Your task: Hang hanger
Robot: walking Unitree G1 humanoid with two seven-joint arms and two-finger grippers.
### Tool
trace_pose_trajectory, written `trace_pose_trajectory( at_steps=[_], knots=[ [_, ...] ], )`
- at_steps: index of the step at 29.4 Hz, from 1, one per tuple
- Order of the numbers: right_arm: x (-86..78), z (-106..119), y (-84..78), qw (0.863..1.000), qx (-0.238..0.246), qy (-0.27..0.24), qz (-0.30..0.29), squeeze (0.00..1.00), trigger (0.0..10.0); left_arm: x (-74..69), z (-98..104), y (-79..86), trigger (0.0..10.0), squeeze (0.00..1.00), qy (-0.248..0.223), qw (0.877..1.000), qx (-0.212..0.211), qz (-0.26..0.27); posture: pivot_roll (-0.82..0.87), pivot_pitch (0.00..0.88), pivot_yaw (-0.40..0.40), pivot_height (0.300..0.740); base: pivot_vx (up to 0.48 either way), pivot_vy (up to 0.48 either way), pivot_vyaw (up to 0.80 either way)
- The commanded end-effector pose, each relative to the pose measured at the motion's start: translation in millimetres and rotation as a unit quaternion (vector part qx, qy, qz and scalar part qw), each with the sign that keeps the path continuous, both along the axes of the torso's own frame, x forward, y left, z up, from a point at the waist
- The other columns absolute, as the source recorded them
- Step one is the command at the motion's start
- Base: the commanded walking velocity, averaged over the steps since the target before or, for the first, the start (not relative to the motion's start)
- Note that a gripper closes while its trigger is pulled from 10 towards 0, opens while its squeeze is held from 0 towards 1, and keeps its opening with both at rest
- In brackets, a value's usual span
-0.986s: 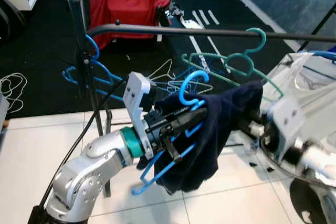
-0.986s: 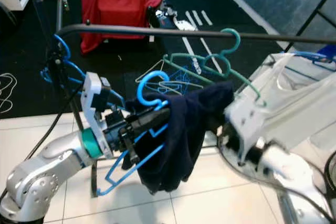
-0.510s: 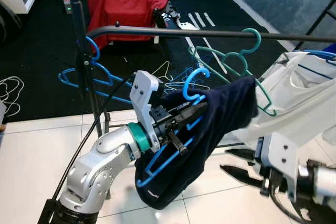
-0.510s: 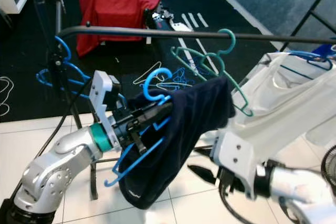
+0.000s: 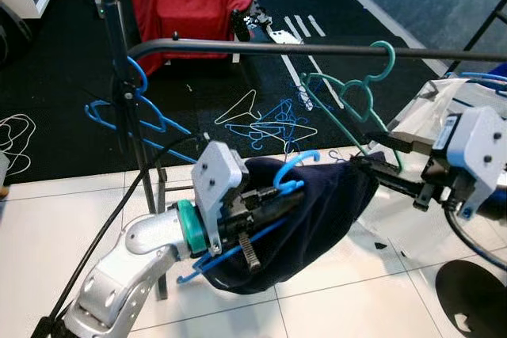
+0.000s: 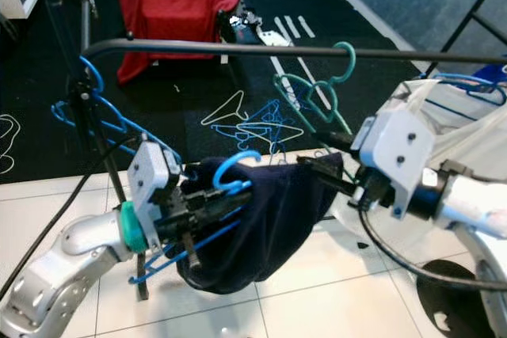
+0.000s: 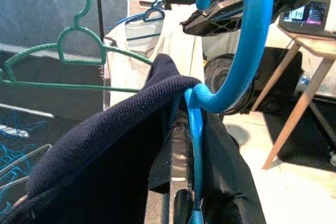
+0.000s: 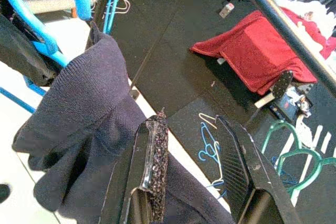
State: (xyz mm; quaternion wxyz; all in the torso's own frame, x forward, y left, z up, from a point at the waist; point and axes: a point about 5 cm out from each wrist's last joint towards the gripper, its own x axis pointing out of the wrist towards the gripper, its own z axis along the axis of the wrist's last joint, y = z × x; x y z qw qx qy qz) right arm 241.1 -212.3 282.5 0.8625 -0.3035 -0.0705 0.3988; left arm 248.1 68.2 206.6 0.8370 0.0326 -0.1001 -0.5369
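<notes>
The blue hanger (image 5: 273,207), draped in a dark garment (image 5: 317,219), sits pinched in the left gripper (image 5: 265,205) below the rail (image 5: 277,47), unhung. The right gripper (image 5: 384,165), at three o'clock, fingers spread, touches the cloth.

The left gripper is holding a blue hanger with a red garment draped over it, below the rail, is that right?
Not quite. The garment on the blue hanger is dark navy, as the left eye view shows. The rest holds: the left gripper grips that hanger below the rail.
</notes>
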Motion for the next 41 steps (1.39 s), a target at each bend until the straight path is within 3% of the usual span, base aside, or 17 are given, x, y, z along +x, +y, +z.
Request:
trace_pose_trajectory(
  at_steps=[1, 2, 4, 6, 8, 10, 11, 15, 16, 19, 22, 23, 31, 40, 41],
  knots=[
    [-1.4, -3, 2.7, 1.0, -0.005, 0.019, 0.021, 0.0, 10.0, -7.4, 7, -3.2, 10.0, 0.0, -0.038, 0.999, -0.002, -0.021, -0.08, 0.073, 0.013, 0.74, 0.0, 0.0, 0.0],
    [-3.9, -11, 4.7, 0.997, -0.015, 0.054, 0.052, 0.0, 10.0, -4.9, 11, 1.0, 10.0, 0.0, -0.067, 0.998, 0.014, -0.009, -0.08, 0.073, 0.013, 0.74, 0.0, 0.0, 0.0],
    [-3.9, -11, 4.7, 0.997, -0.015, 0.054, 0.052, 0.0, 10.0, -4.9, 11, 1.0, 10.0, 0.0, -0.067, 0.998, 0.014, -0.009, -0.08, 0.073, 0.013, 0.74, 0.0, 0.0, 0.0],
    [-13.6, -29, 10.0, 0.984, -0.05, 0.122, 0.116, 0.0, 10.0, -1.8, 18, 10.0, 10.0, 0.0, -0.104, 0.994, 0.041, -0.011, -0.09, 0.075, 0.019, 0.74, 0.0, 0.0, 0.0],
    [-13.6, -29, 10.0, 0.984, -0.05, 0.122, 0.116, 0.0, 10.0, -1.8, 18, 10.0, 10.0, 0.0, -0.104, 0.994, 0.041, -0.011, -0.09, 0.075, 0.019, 0.74, 0.0, 0.0, 0.0],
    [-17.5, -33, 12.4, 0.975, -0.08, 0.142, 0.151, 0.0, 10.0, -4.4, 20, 19.6, 10.0, 0.0, -0.103, 0.992, 0.056, -0.038, -0.1, 0.079, 0.026, 0.74, 0.0, 0.0, 0.0],
    [-14.7, -31, 13.3, 0.974, -0.088, 0.136, 0.157, 0.24, 10.0, -7.4, 21, 23.9, 10.0, 0.0, -0.097, 0.992, 0.061, -0.054, -0.1, 0.08, 0.025, 0.74, 0.0, 0.0, 0.0],
    [-12.0, -30, 13.9, 0.974, -0.092, 0.13, 0.159, 0.24, 10.0, -9.4, 21, 26.5, 10.0, 0.0, -0.093, 0.991, 0.065, -0.064, -0.1, 0.08, 0.025, 0.74, 0.0, 0.0, 0.0],
    [-6.8, -28, 16.6, 0.975, -0.093, 0.119, 0.162, 1.0, 10.0, -12.6, 20, 29.6, 10.0, 0.0, -0.095, 0.989, 0.079, -0.076, -0.09, 0.081, 0.02, 0.74, 0.0, 0.0, 0.0],
    [-0.8, -24, 22.5, 0.976, -0.087, 0.105, 0.171, 1.0, 10.0, -16.8, 17, 33.5, 10.0, 0.0, -0.102, 0.986, 0.099, -0.086, -0.07, 0.082, 0.014, 0.74, 0.0, 0.0, 0.0],
    [7.5, -17, 39.7, 0.973, -0.068, 0.084, 0.204, 1.0, 10.0, -24.6, 10, 42.6, 10.0, 0.0, -0.109, 0.979, 0.137, -0.103, -0.06, 0.082, 0.009, 0.74, 0.0, 0.0, 0.0],
    [9.6, -18, 46.3, 0.97, -0.065, 0.084, 0.219, 0.0, 10.0, -26.0, 9, 46.6, 10.0, 0.0, -0.113, 0.976, 0.15, -0.107, -0.05, 0.082, 0.005, 0.74, 0.0, 0.0, 0.0],
    [4.4, -35, 64.2, 0.952, -0.063, 0.119, 0.276, 0.0, 10.0, -21.7, 21, 59.5, 10.0, 0.0, -0.142, 0.967, 0.185, -0.105, -0.02, 0.082, 0.004, 0.74, 0.0, 0.0, 0.0],
    [7.1, -40, 76.0, 0.956, -0.046, 0.088, 0.277, 0.0, 10.0, -17.5, 33, 63.4, 10.0, 0.0, -0.157, 0.963, 0.188, -0.109, -0.02, 0.077, 0.012, 0.74, 0.0, 0.0, 0.0],
    [7.9, -41, 76.4, 0.956, -0.051, 0.083, 0.276, 0.28, 10.0, -17.8, 34, 63.5, 10.0, 0.0, -0.158, 0.963, 0.188, -0.111, -0.02, 0.075, 0.013, 0.74, 0.0, 0.0, 0.0]
  ],
)
